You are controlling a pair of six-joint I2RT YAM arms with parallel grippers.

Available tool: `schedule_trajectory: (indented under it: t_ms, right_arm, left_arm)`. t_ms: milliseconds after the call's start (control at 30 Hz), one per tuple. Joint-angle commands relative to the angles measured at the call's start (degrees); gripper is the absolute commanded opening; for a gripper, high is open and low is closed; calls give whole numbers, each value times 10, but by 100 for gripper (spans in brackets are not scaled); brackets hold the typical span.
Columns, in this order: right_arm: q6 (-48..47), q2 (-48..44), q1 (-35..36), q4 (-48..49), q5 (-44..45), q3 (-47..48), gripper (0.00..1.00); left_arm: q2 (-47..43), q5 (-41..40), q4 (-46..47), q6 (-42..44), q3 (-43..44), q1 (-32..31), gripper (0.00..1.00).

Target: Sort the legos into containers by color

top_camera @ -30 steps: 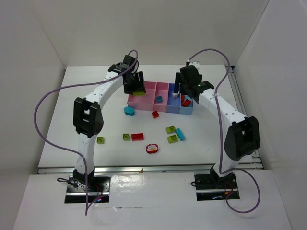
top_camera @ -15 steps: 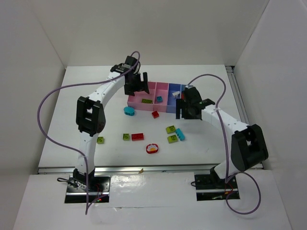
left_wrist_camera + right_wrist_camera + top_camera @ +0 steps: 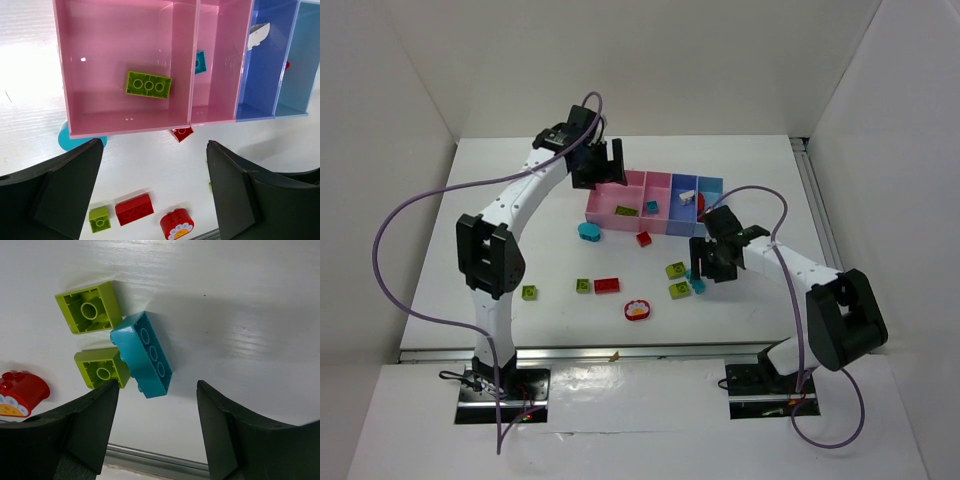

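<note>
the legos are only partly sorted: a lime brick (image 3: 148, 84) lies in the wide pink bin of the containers (image 3: 125, 129), a teal one (image 3: 200, 62) in the narrow pink bin, a white piece (image 3: 258, 34) in the next blue bin, and a bit of red (image 3: 286, 65) shows in the last one. by my count nine pieces are left on the surface (image 3: 500, 220), so i judge well over half the job remains. a cyan brick (image 3: 142, 355) lies touching two lime bricks (image 3: 90, 307), with the round red piece (image 3: 22, 390) near them. a small red brick (image 3: 181, 133) sits just beside the pink wall. my right jaws are spread and empty, low over the cyan brick. my left jaws are spread and empty too, above the bins.
</note>
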Motion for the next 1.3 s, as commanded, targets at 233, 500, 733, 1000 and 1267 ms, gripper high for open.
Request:
schedule_trajectory:
  t_ms: [233, 500, 733, 1000, 1267]
  right_arm:
    - [-21, 46, 4, 31, 5, 1, 66]
    - [-16, 38, 4, 11, 56, 18, 44]
    - [-15, -28, 10, -28, 82, 112, 40]
    - [-15, 76, 15, 21, 82, 286, 40]
    - [-15, 228, 21, 49, 76, 442, 40]
  left_arm:
    - [-20, -13, -7, 10, -21, -3, 94]
    - [-63, -48, -13, -1, -83, -3, 94]
    - [-122, -86, -13, -1, -191, -3, 94]
    - [-151, -89, 36, -1, -314, -3, 92]
    - [-137, -71, 84, 10, -351, -3, 96]
